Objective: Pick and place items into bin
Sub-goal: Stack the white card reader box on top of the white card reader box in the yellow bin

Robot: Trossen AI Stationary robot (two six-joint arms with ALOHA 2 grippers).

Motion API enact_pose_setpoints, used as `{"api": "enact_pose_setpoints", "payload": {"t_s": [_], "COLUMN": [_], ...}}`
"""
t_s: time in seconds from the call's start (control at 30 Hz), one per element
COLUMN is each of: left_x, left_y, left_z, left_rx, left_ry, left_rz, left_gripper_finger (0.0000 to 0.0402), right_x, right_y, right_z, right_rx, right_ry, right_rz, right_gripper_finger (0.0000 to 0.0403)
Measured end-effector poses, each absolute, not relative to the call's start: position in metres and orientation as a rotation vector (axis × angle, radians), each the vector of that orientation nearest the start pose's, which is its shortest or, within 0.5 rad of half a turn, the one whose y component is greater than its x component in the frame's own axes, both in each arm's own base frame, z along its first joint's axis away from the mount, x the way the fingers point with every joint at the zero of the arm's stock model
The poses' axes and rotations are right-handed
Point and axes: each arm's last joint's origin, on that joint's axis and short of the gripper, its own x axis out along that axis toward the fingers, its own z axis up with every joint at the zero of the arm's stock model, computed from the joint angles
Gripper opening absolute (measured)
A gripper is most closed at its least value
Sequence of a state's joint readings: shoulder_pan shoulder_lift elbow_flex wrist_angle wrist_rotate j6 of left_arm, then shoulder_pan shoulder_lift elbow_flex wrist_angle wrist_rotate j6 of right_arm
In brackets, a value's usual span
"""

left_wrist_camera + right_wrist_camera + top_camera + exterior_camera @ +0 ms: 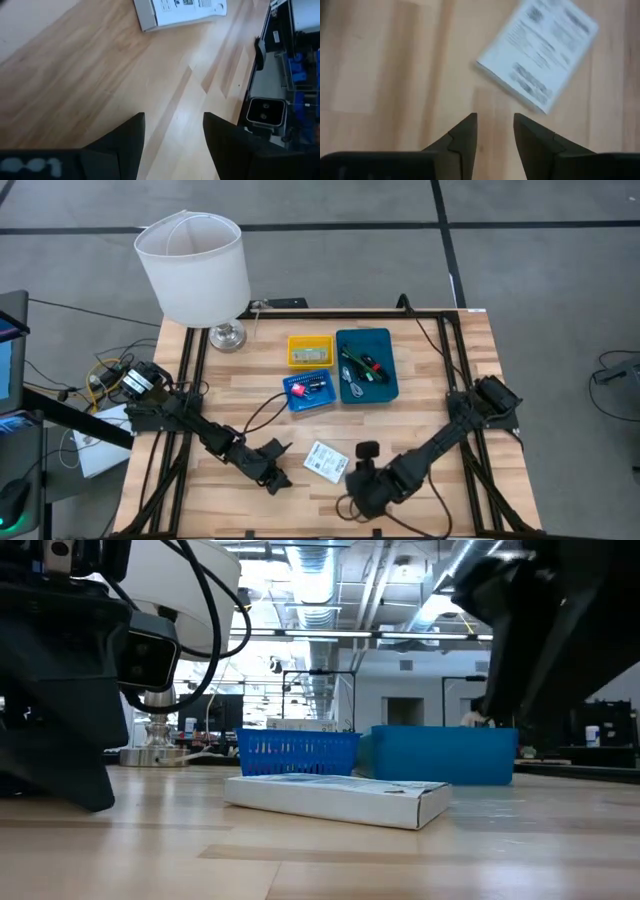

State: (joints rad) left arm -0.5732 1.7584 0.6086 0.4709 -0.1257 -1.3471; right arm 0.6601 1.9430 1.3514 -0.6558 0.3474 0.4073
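The white box [325, 461] lies flat on the wooden table [430, 420], near the front edge, between my two arms. It is the last thing out on the bare wood that I can see. My right gripper [495, 131] is low over the table, just beside the box, and my fingers are a little apart with nothing between them. The box lies ahead of these fingers and a bit off to one side, turned at a slant (so its long side does not line up with my fingers). I think I must turn my wrist before I can close on it across the short way.

My left gripper [173, 131] is on the other side of the box, also low, fingers spread and empty. Both are close to it; I cannot tell which is nearer.

The blue bin [308, 391], the yellow bin [309, 350] and the teal bin [367, 365] sit together farther back on the table, well apart from the box.
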Motion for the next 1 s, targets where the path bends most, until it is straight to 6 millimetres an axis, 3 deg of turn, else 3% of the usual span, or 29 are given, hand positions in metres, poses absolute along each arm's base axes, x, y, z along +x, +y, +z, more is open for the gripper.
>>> {"api": "enact_pose_setpoints", "payload": {"t_s": [0.17, 0.43, 0.63, 1.0], "left_x": [0.253, 0.253, 0.251, 0.249], "left_y": [-0.159, -0.16, -0.163, -0.166], "left_z": [0.103, 0.103, 0.103, 0.103], "left_rx": [-1.039, -1.036, -1.03, -1.037], "left_ry": [0.797, 0.79, 0.784, 0.782], "left_rz": [0.079, 0.074, 0.072, 0.073], "left_gripper_finger": [0.019, 0.019, 0.019, 0.019], "right_x": [0.311, 0.319, 0.324, 0.33], "right_y": [0.232, 0.229, 0.225, 0.229], "right_z": [0.17, 0.146, 0.135, 0.136], "right_rx": [-0.369, -0.696, -0.956, -1.064], "right_ry": [1.076, 1.102, 1.083, 1.035], "right_rz": [0.132, 0.275, 0.25, 0.35], "right_gripper_finger": [0.0128, 0.0165, 0.0192, 0.0198]}}
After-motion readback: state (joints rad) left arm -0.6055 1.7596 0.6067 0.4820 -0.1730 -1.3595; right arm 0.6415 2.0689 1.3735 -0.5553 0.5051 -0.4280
